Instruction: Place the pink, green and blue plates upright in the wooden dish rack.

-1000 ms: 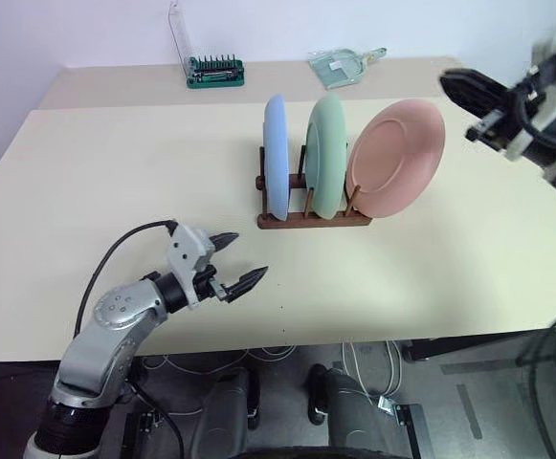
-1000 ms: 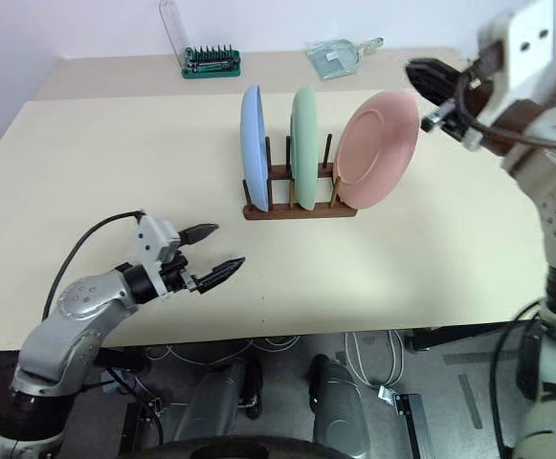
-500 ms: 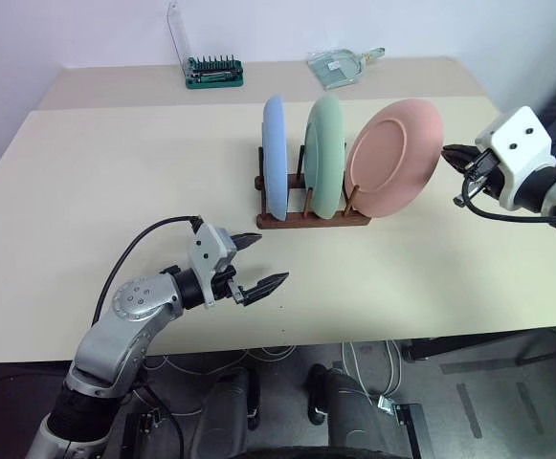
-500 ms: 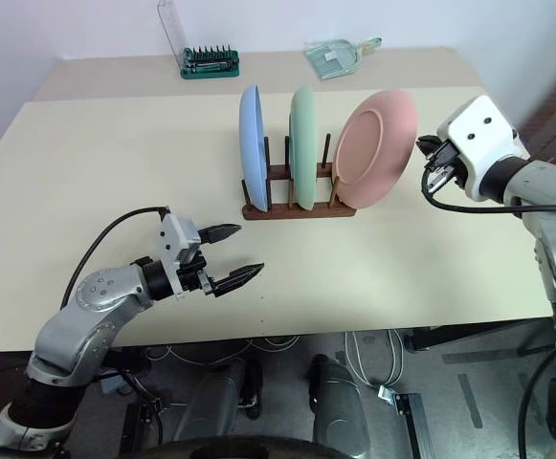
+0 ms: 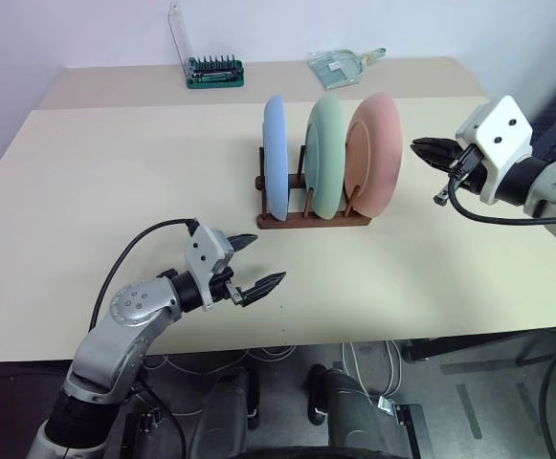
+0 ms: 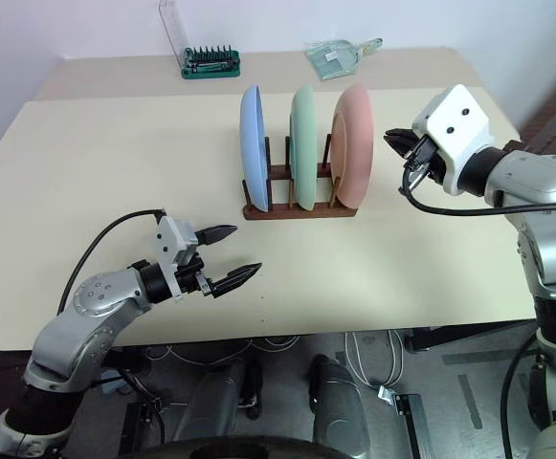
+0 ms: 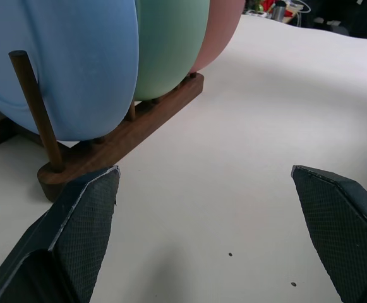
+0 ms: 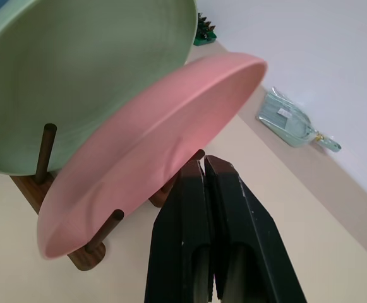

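Near the middle of the worktop [image 5: 115,163], a little toward its far edge, stood the wooden dish rack [image 5: 311,218], dark reddish-brown, with its upright pegs. Three plates stood on edge in it, one beside the other. The blue plate [image 5: 275,158] was at the end of the rack nearer the worktop's left edge, the green plate [image 5: 326,153] was in the middle, and the pink plate [image 5: 373,153] was at the end nearer the right edge. In the right wrist view the pink plate leaned slightly and rested against a peg of the rack.

The right gripper [image 5: 423,148] was in the air just beside the pink plate, on the side of the worktop's right edge, and pointed toward the plate. Its two black fingers [image 8: 196,252] were pressed together with nothing between them, and they did not touch the plate.

The left gripper [image 5: 256,262] hung above the worktop near its front edge, a short way in front of the rack's left end. Its fingers [image 7: 82,221] were spread wide and held nothing.

At the far edge of the worktop lay a green screwdriver-bit holder [image 5: 214,71] and, further toward the right, a clear packet [image 5: 340,65].
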